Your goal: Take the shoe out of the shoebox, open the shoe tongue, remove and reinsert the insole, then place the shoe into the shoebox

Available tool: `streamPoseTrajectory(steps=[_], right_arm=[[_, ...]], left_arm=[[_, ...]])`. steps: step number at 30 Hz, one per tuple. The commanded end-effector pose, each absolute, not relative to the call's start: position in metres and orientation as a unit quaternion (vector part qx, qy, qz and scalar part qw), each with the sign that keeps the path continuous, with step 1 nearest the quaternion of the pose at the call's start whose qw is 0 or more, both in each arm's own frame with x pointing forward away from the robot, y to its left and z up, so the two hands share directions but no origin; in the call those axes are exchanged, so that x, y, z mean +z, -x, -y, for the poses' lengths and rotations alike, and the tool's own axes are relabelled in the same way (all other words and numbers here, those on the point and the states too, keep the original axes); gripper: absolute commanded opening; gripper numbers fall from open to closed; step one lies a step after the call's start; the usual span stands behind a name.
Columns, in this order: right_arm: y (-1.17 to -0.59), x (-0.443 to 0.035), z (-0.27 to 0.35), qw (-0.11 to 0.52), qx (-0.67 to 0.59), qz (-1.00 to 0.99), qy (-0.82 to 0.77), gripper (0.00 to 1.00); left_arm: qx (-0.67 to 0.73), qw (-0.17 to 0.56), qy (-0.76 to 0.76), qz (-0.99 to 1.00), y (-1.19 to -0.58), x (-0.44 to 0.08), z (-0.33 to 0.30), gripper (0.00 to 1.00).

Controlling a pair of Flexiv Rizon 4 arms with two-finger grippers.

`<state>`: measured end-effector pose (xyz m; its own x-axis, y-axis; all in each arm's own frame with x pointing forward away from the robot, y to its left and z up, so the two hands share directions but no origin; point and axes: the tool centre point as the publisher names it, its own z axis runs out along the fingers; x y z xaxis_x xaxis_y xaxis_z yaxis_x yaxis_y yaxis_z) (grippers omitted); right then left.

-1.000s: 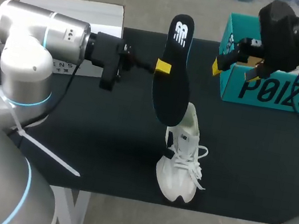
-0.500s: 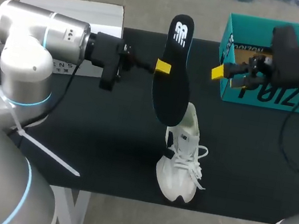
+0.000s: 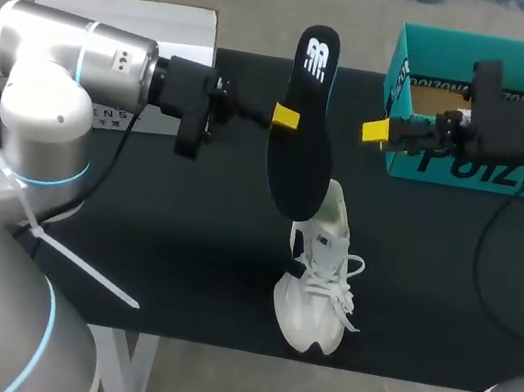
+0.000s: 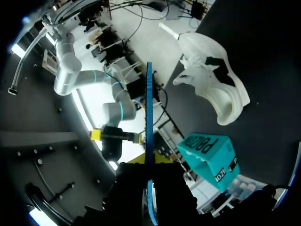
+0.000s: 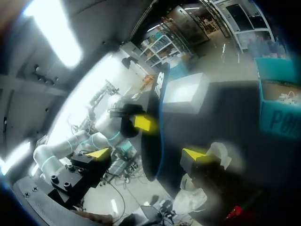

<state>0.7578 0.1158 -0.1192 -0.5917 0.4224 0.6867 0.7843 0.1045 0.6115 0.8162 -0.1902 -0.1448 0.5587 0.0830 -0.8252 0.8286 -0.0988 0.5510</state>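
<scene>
The insole (image 3: 306,133) is off the table, held roughly upright in the air. Its lower end hangs right over the heel opening of the shoe (image 3: 321,278), though I can't tell from here whether the two touch. My left gripper (image 3: 284,116) is clamped on the insole's long edge about midway up, and the wrist view shows it edge-on between the fingers. My right gripper (image 3: 375,132) hovers just beside the insole on the far side, fingers spread wide with nothing in them. The shoe sits on the black table (image 3: 183,243) with its toe toward the near edge. The open teal shoebox (image 3: 491,165) stands near it at the far right.

My main worry is the single pinch point. The insole is a thin, flat, flexible sheet, black with a blue rim, so any nudge from the right gripper could pivot or bow it in the left one's hold. The shoe looks light and soft, white mesh with loose laces (image 3: 338,293), and nothing pins it down. If I push the insole in, I think the shoe could slide or tip, or the insole could fold at the collar and not seat. The laces could also snag a fingertip.
</scene>
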Motion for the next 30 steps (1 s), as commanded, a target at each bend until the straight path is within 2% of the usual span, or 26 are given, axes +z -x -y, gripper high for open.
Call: streamPoseTrajectory(steps=[1,17,30], right_arm=[[-0.775,-0.122,-0.126,0.186,-0.517,0.725,0.415,1.0],[-0.785,-0.145,-0.17,0.21,-0.508,0.742,0.384,1.0],[-0.788,-0.152,-0.183,0.227,-0.514,0.735,0.38,1.0]], left_arm=[[-0.322,0.579,-0.667,-0.341,-0.817,-0.146,0.192,0.0],[-0.322,0.579,-0.667,-0.341,-0.817,-0.146,0.192,0.0],[-0.322,0.579,-0.667,-0.341,-0.817,-0.146,0.192,0.0]])
